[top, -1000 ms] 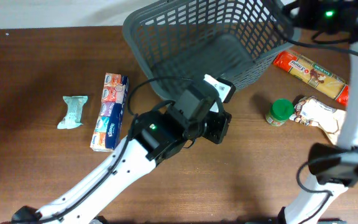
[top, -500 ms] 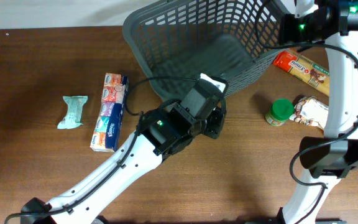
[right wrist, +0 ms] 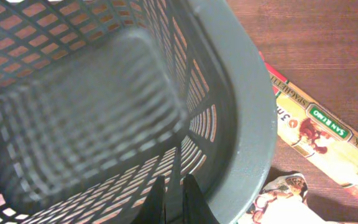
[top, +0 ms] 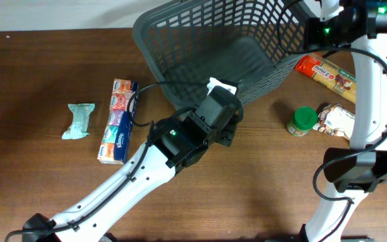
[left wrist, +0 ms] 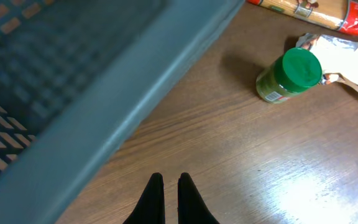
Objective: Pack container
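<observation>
The container (top: pixel 180 47) is a large dark grey lattice basket at the back middle of the table, turned at an angle. My right gripper (top: pixel 308 32) is shut and empty at its right rim; in the right wrist view the fingers (right wrist: pixel 174 198) are in front of the container's wall. My left gripper (top: pixel 228 94) is at the container's near rim. In the left wrist view its fingers (left wrist: pixel 166 186) are shut and empty over bare wood, with the container's rim (left wrist: pixel 104 112) just to their left.
A tissue multipack (top: pixel 118 121) and a pale green packet (top: pixel 79 121) lie at the left. A spaghetti packet (top: pixel 334 74), a green-lidded jar (top: pixel 303 121) and a white pouch (top: pixel 345 124) lie right of the container. The jar also shows in the left wrist view (left wrist: pixel 289 74).
My left gripper has moved left and slightly down, closer to the container's near rim. The right arm moved down at the container's right wall, then held still.
</observation>
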You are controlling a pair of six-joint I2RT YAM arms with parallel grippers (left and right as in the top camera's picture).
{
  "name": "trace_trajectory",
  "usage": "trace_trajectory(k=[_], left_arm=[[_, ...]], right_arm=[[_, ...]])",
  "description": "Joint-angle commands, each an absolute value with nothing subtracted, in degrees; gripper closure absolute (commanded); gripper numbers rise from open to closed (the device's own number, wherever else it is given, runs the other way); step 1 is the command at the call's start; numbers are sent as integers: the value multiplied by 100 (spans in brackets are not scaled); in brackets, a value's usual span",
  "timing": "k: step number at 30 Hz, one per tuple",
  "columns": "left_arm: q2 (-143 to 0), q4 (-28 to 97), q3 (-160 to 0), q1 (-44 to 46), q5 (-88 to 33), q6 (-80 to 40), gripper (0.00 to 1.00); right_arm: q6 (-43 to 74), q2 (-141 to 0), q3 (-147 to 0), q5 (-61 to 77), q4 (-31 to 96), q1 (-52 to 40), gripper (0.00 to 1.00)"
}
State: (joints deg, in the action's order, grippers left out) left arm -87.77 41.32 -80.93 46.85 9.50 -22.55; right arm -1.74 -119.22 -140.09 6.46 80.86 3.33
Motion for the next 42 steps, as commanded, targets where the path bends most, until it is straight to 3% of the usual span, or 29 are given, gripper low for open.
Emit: trace_trajectory(k=[1, 42], left_arm=[[-8847, 4202, -8180, 4515, 1184, -2335, 98], [-8851, 4156, -8180, 3461, 1500, -2324, 98]], right_arm=[[-196, -11931, -14068, 447, 8248, 338, 96], [-320, -11933, -14068, 532, 8473, -150, 96]])
